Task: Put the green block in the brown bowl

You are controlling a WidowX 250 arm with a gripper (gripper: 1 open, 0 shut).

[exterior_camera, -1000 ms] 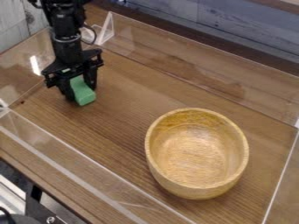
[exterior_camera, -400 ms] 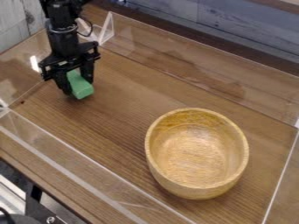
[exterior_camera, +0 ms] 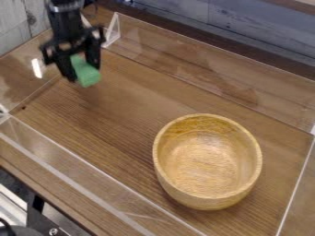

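The black gripper (exterior_camera: 76, 63) hangs at about ten o'clock in the view, pointing straight down from a dark arm that enters at the top edge. Its fingers (exterior_camera: 58, 64) are clamped on the green block (exterior_camera: 87, 71), one on either side of it. The block is clear of the wooden table (exterior_camera: 135, 120), held in the air with its lower end tipped slightly toward the right; the picture is a little blurred here, so the exact tilt is hard to read.

The brown bowl (exterior_camera: 207, 160) sits at about five o'clock, well apart from the gripper and the block. It stands upright on the table, its thick pale rim unbroken and the grain showing on the inner wall. Nothing lies inside it.

The table is a dark wood-grain surface fenced by a low clear plastic wall (exterior_camera: 74, 161), whose near edge runs diagonally from nine o'clock toward six o'clock. A second clear panel (exterior_camera: 222, 55) runs along the far side, from twelve o'clock toward three o'clock. Behind it a grey plank wall (exterior_camera: 246, 18) fills the upper right corner.
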